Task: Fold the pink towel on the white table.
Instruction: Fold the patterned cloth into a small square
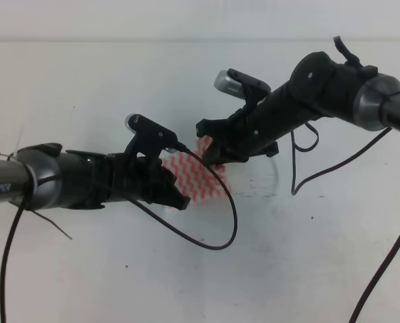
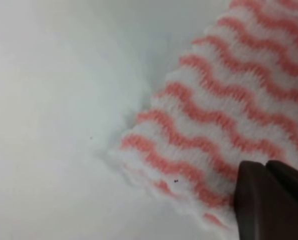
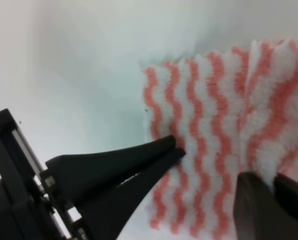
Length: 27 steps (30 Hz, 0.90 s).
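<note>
Exterior high view: the pink towel (image 1: 203, 178), a thin white cloth with pink-red wavy stripes, lies on the white worktop (image 1: 85, 269) near the centre of the frame. Only a small patch of it shows, since both arms cover most of it. The left claw (image 1: 176, 195) sits over the towel's lower left edge; the right claw (image 1: 210, 151) sits over its upper edge. From this height the fingers of both claws merge into dark shapes, and their spacing cannot be read. Black cables loop across the worktop in the lower centre and at the right.

Left wrist view: the towel (image 2: 229, 110) fills the right half of the frame and is cut off at the top and right edges; its fuzzy weave and a layered, slightly ruffled corner show at centre. The bare worktop (image 2: 53, 125) occupies the left half. Of the left claw both dark fingertips show at the lower right, over the cloth, closed or nearly so.

Right wrist view: the towel (image 3: 209, 125) lies at right, with a raised fold near the right edge that the high view does not reveal. The right claw's two fingers sit close together at the lower right, at the raised fold; the black fingers that enter from the lower left with their tips on the cloth are the left claw's, closed together.
</note>
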Tool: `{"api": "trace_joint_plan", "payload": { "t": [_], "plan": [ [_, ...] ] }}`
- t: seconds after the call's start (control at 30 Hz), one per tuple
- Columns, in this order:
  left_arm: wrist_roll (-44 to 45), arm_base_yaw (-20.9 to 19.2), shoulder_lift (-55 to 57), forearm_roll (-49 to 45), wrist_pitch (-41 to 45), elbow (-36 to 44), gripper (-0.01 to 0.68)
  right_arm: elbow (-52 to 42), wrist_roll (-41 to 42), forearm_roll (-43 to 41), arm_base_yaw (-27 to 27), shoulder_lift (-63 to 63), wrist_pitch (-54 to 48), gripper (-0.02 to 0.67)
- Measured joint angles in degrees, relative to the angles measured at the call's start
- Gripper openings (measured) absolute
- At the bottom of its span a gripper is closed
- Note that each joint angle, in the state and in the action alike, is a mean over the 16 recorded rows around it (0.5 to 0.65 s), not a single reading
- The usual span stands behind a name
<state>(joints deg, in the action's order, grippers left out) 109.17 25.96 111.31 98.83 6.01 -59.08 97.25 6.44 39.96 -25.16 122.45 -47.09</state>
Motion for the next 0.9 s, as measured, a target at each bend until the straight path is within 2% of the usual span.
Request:
{"api": "trace_joint_plan", "payload": {
  "t": [0.9],
  "plan": [
    [0.03, -0.05, 0.19, 0.45, 2.48, 0.03, -0.001, -0.03, -0.07, -0.16, -2.19, 0.23, 1.86, -0.014]
  ]
}}
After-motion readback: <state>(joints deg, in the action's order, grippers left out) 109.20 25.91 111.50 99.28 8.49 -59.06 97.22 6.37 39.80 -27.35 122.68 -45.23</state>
